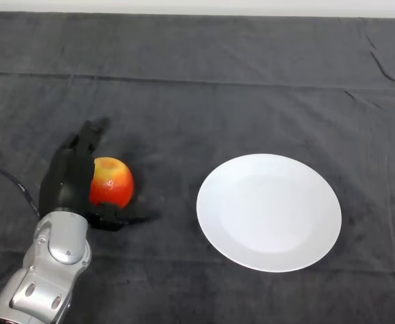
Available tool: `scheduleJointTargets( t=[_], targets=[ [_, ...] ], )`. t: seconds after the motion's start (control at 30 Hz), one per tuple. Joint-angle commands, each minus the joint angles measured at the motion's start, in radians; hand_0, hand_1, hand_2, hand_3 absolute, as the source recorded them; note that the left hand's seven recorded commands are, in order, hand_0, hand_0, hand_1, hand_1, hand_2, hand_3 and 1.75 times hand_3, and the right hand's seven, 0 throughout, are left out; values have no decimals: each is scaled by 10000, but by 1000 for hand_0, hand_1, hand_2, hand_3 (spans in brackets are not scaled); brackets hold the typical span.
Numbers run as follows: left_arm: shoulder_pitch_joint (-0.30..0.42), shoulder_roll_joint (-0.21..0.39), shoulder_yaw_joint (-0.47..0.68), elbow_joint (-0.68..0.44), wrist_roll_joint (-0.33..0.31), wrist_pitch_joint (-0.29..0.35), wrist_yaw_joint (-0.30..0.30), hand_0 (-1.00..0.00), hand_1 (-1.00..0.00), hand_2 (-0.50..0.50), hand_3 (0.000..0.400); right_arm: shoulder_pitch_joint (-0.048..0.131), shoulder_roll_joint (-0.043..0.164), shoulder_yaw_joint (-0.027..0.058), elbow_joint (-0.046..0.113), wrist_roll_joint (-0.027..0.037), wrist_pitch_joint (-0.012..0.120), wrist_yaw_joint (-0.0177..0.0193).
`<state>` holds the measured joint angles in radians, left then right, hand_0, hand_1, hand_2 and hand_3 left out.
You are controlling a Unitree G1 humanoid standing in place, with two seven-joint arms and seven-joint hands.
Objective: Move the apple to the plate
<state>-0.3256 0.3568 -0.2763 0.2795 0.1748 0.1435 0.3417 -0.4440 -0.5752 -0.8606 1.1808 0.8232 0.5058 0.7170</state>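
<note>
A red and yellow apple (111,181) sits on the dark cloth at the left of the head view. My left hand (67,181) is right against its left side, with the fingers reaching past its far side and the thumb (119,219) lying along its near side. The fingers and thumb are still well open, closing on the apple. A white plate (269,211) lies empty on the cloth to the right of the apple, about a hand's width away.
The dark cloth (204,108) covers the whole table, with a few creases at the far right. The table's far edge runs along the top of the view.
</note>
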Motion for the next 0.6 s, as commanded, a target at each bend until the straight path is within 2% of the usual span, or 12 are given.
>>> scheduleJointTargets(
  t=[0.03,0.33,0.6],
  targets=[
    [-41,337,-227,139,235,127,-153,-1000,-1000,0,400,178,-212,-170,-95,83,-17,-49],
    [-23,367,-324,-90,453,257,-135,-1000,-1000,0,400,179,-212,-170,-97,87,-15,-52],
    [70,381,-383,-1433,703,1091,-214,-1000,-1000,0,400,180,-211,-169,-98,90,-14,-54]
  ],
)
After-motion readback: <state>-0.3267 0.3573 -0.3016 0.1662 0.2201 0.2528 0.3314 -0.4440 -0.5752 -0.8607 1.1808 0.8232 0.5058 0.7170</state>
